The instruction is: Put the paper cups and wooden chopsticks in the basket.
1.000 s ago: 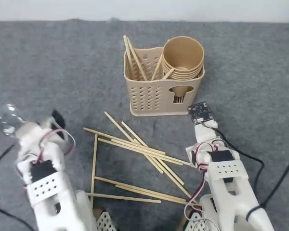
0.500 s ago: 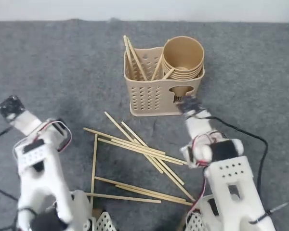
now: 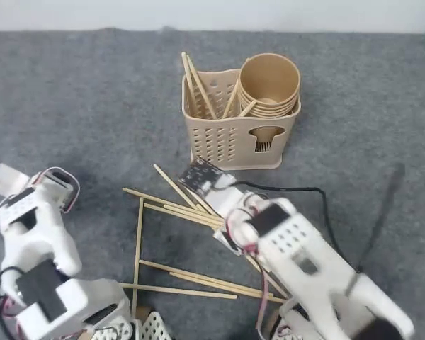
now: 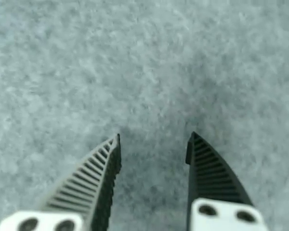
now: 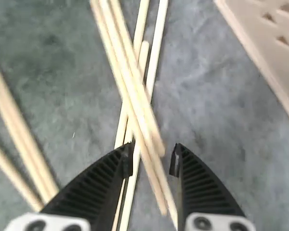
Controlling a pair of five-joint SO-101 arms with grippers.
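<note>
A beige perforated basket (image 3: 234,138) stands at the back middle of the grey carpet. A stack of paper cups (image 3: 269,81) sits in its right compartment and a few wooden chopsticks (image 3: 196,85) lean in its left one. Several loose chopsticks (image 3: 198,216) lie crossed on the carpet in front of the basket. My right gripper (image 5: 151,153) hovers open just above a bundle of these chopsticks (image 5: 130,96), which run between its fingers. My left gripper (image 4: 154,142) is open over bare carpet with nothing in it.
The right arm (image 3: 283,241) leans over the chopstick pile, its cable (image 3: 304,190) trailing to the right. The left arm (image 3: 32,227) stands at the left edge. A corner of the basket (image 5: 267,45) lies close beyond the right gripper.
The right arm has swung left, from in front of the basket to over the loose chopsticks. The left arm has turned outward toward the left edge.
</note>
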